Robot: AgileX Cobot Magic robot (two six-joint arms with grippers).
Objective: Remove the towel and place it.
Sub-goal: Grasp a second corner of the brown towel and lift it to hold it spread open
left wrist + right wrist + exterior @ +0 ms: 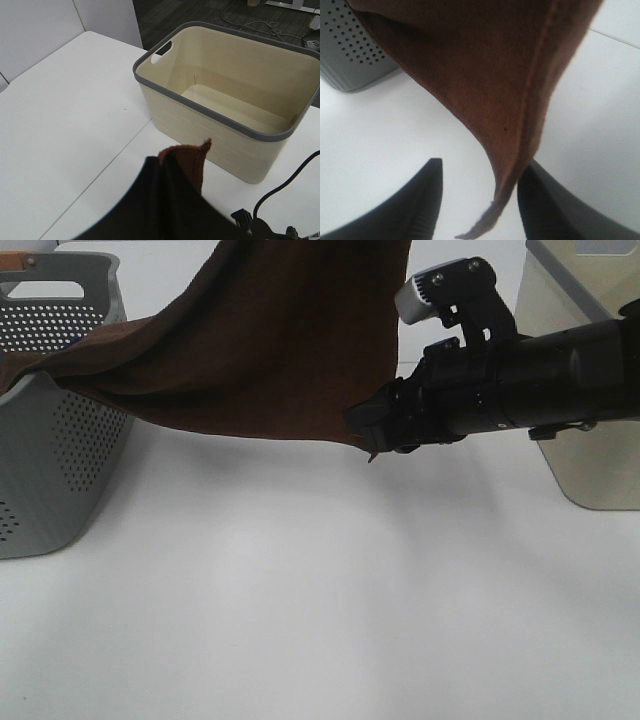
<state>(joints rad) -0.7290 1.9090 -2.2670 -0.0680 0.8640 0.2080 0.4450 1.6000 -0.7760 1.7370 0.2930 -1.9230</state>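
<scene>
The dark brown towel [270,350] stretches from the grey perforated basket [60,470] up past the top of the exterior view. One end still lies over the basket rim. My left gripper [165,172] is out of the exterior view; in the left wrist view it is shut on a corner of the towel [192,160], held high. My right gripper [372,435] reaches in from the right at the towel's lower hanging corner. In the right wrist view the right gripper [484,167] is open, and the towel corner [510,125] hangs between its fingers, close to one finger [545,210].
A beige basket [590,470] with a grey rim stands at the right on the white table [300,620]; it is empty in the left wrist view [220,135]. A black cable [285,190] runs by it. The grey basket also shows in the right wrist view [350,45].
</scene>
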